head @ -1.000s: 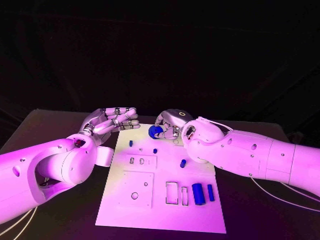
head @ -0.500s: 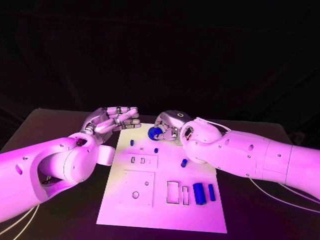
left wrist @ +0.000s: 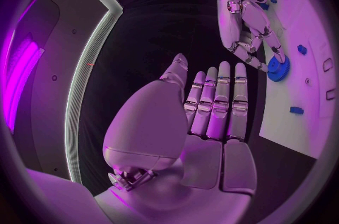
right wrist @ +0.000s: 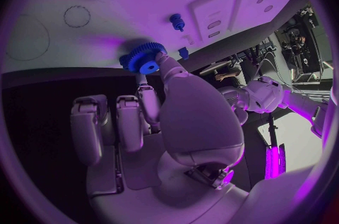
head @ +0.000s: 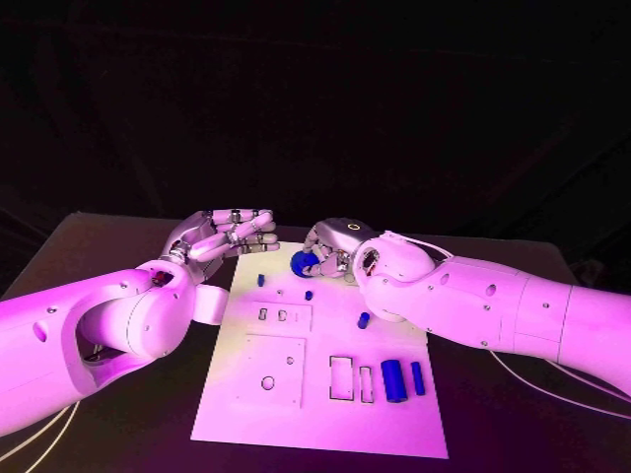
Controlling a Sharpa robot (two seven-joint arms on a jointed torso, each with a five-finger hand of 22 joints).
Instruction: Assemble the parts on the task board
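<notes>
From the head view, my right hand [head: 347,251] sits just above the middle of the frame, at the far end of the task board [head: 315,414], pinching a blue gear [head: 306,261] that peeks out on the hand's left side; my left hand [head: 224,236] hovers left of it, beside the board's far left corner, fingers straight, close together and holding nothing. I judge the step to be seating this gear on the board, so I should keep it level, lower it slowly over its place and loosen the pinch only once it sits flat; the left hand should keep off the board. Small blue pegs [head: 309,295] stand below the gear toward mid-frame, and longer blue pieces [head: 391,380] lie at lower right. In the left wrist view, the gear [left wrist: 277,68] is at the right of the circle, at the tips of my right hand's fingers [left wrist: 260,38], touching the board's edge [left wrist: 282,134]. In the right wrist view, the gear [right wrist: 144,57] is above centre, clamped between my fingertips [right wrist: 164,60], just over the white board, a peg [right wrist: 177,21] close by to its upper right.
</notes>
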